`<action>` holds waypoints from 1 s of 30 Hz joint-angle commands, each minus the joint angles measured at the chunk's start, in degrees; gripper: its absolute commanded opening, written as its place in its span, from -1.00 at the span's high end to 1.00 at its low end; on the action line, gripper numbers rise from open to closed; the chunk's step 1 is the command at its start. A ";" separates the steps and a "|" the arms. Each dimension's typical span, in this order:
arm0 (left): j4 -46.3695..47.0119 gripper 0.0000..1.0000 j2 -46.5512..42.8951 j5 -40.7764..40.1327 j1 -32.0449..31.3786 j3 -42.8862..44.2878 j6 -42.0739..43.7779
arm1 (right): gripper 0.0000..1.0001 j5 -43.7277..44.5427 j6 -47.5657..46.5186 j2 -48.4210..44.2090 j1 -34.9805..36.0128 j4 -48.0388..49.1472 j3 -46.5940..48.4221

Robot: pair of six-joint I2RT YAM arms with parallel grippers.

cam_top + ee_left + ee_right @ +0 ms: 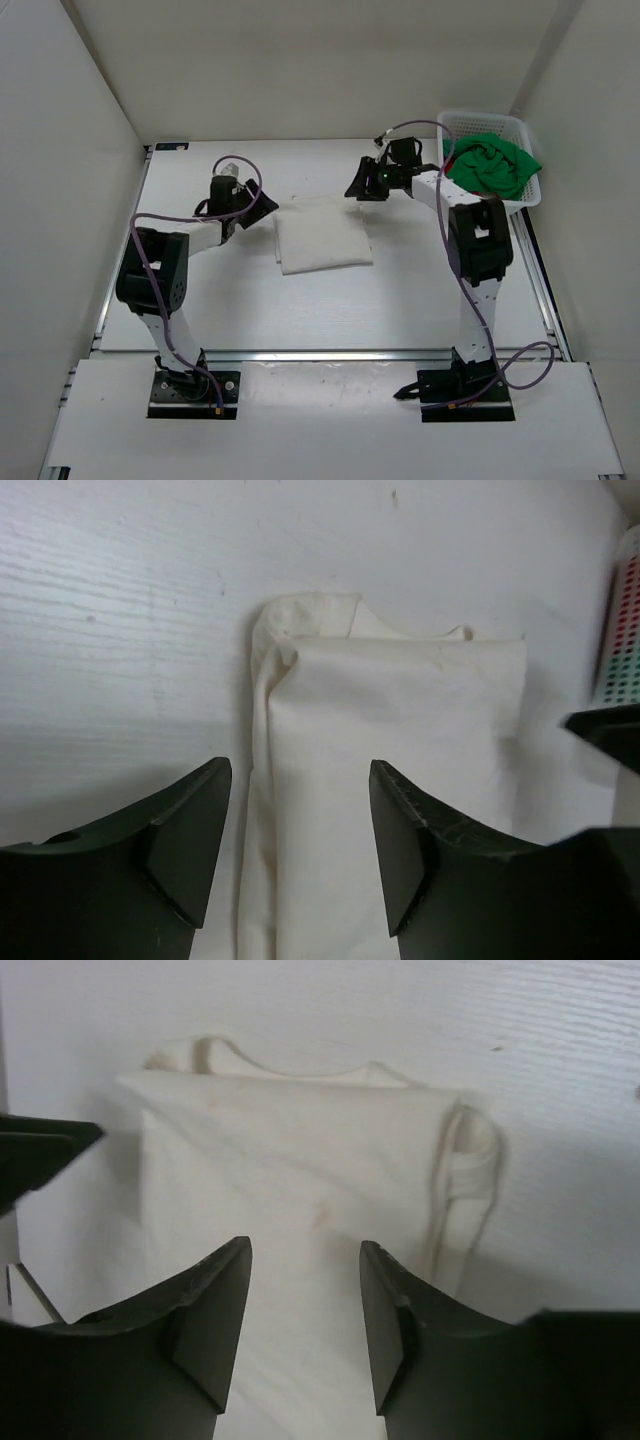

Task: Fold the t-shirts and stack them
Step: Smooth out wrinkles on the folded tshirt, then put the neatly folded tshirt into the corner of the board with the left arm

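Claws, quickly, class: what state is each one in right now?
Left claw: open, holding nothing, over the white shirt.
Right claw: open, holding nothing, over the same shirt.

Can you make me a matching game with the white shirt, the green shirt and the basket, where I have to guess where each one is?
Things:
1. white shirt
2. green shirt
3. basket

Places:
A. at the far right corner of the table
B. bunched up inside the basket
C. folded flat in the middle of the table

Pairs: 1-C, 2-B, 3-A
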 commanded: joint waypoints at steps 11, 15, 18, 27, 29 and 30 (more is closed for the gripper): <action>-8.28 0.28 12.15 4.94 -11.19 8.67 4.66 | -0.01 -0.22 9.05 -31.87 0.64 21.61 -30.66; -8.63 0.91 14.88 6.98 -12.35 16.49 1.93 | 0.00 -1.80 8.80 -33.28 -0.41 23.46 -33.47; -9.68 1.00 13.84 6.45 -8.85 19.05 2.19 | 0.01 -1.36 9.05 -35.30 -1.91 24.33 -36.81; -4.95 1.00 1.98 7.94 23.21 4.23 -0.08 | 0.06 -5.49 9.50 -32.58 -1.39 27.32 -37.97; -3.46 1.00 0.39 7.33 29.81 0.71 -2.10 | 0.09 -6.11 9.23 -31.79 -0.25 27.50 -37.62; -2.14 1.00 -0.14 7.50 32.80 -2.53 -3.68 | 0.08 -6.11 9.06 -31.26 0.45 27.42 -37.52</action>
